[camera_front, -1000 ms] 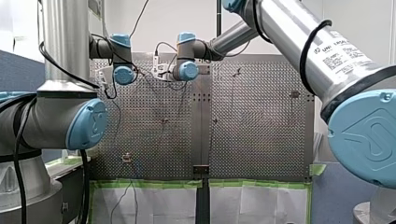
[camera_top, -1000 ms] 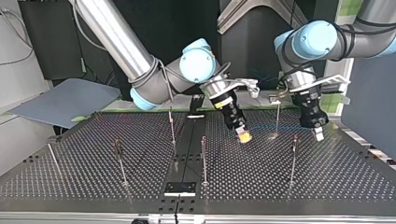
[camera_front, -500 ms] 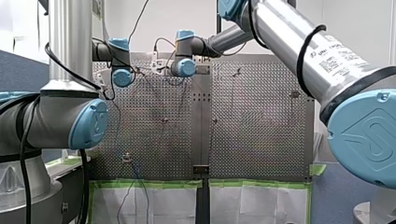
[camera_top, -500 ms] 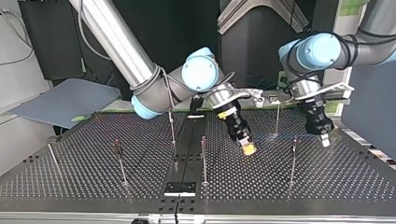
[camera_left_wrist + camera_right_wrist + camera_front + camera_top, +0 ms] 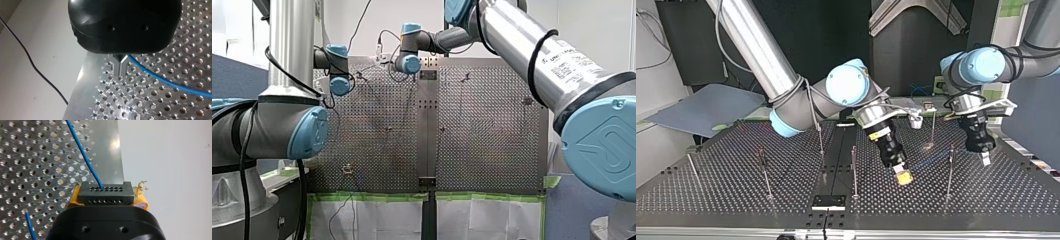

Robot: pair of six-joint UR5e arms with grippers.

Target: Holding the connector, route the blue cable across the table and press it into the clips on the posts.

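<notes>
My right gripper [image 5: 106, 199] is clamped on the black connector [image 5: 105, 191]; its yellow pads [image 5: 72, 198] press on the connector's two ends, and the blue cable [image 5: 82, 152] leaves one of the holes in the connector's face and runs away ahead of the gripper over the perforated table [image 5: 30, 165]; another short bit of blue cable shows beside the gripper body. In the top view this gripper hangs tilted over the table near the middle, pad end low, between the middle post [image 5: 854, 170] at its left and the right-hand post [image 5: 950, 172] at its right; a faint blue line, the cable, runs from it toward the right-hand post.

My left gripper [image 5: 120, 73] has its metal fingers [image 5: 116, 65] pressed together, tips just above the table near its edge; the cable comes out right beside the root of the fingers and slants away over the holes. Whether the fingers pinch it I cannot tell. In the top view the left gripper stands at the right, pointing down — near the right-hand post but apart from it.
</notes>
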